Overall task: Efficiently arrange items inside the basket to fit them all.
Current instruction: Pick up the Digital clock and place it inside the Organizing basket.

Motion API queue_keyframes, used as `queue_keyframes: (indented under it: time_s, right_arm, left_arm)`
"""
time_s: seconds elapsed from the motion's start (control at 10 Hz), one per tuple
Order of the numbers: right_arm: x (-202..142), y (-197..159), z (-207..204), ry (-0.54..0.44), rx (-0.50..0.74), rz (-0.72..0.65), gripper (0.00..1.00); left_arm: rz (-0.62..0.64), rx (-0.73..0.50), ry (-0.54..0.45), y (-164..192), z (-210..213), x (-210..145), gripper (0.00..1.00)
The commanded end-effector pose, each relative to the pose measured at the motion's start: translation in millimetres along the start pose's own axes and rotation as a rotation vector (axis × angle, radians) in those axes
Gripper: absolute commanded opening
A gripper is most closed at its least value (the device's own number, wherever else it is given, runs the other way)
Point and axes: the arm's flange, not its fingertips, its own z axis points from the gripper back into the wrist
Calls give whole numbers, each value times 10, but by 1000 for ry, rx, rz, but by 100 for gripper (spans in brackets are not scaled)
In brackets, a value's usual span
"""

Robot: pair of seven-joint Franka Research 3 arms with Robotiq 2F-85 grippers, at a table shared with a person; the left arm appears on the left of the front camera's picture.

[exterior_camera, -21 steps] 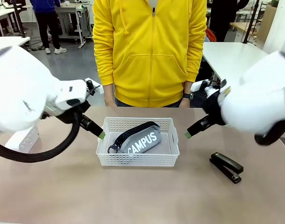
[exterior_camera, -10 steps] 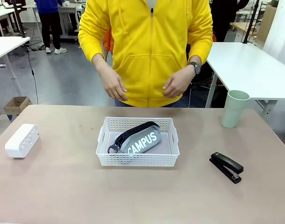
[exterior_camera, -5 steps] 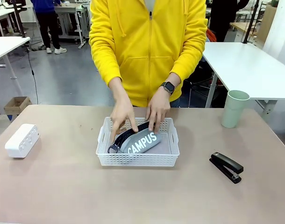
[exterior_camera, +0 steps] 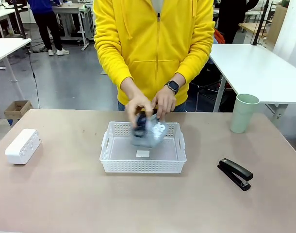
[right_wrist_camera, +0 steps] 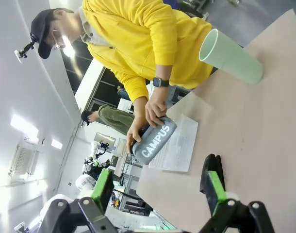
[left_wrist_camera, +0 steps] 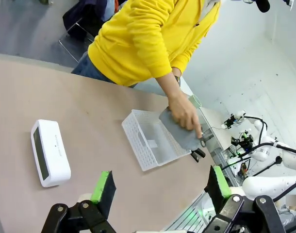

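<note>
The person at the far side holds the grey "CAMPUS" pouch (exterior_camera: pixel 148 129) in both hands just above the white basket (exterior_camera: pixel 143 168), whose floor lies bare. The small white box (exterior_camera: pixel 23 145) lies at the table's far left. The black stapler (exterior_camera: pixel 234 173) rests right of the basket, and the pale green cup (exterior_camera: pixel 244 113) stands upright at the back right. In the left wrist view my left gripper (left_wrist_camera: pixel 161 187) is open and holds nothing, high above the table, with the box (left_wrist_camera: pixel 50 153) and basket (left_wrist_camera: pixel 134 141) below. My right gripper (right_wrist_camera: pixel 158 189) is open too, looking at the pouch (right_wrist_camera: pixel 155 139) and cup (right_wrist_camera: pixel 233 56).
Bare tabletop (exterior_camera: pixel 65 194) surrounds the basket on the near side and between it and the white box. The person's hand (exterior_camera: pixel 138 108) is over the basket's far rim. Other white tables stand beyond, to the left and right.
Both arms have left the front view. The person reached into the basket with both hands and lifted the pouch up out of it. The box, stapler and cup have not moved.
</note>
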Motion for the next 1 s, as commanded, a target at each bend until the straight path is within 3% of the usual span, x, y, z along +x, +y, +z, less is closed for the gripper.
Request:
queue_keyframes:
  time_s: [0.0, 0.3, 0.6, 0.9]
  right_arm:
    - [25, 45, 20, -1, 6, -4, 100]
    - [25, 45, 20, -1, 6, -4, 100]
    - [25, 45, 20, -1, 6, -4, 100]
    - [25, 45, 20, -1, 6, -4, 100]
  left_arm:
    - [-18, -15, -14, -9, 18, 0, 100]
    - [2, -1, 0, -3, 7, -7, 100]
    - [23, 221, 342, -251, -454, 369, 100]
    - [-70, 616, 708, -240, -1005, 583, 100]
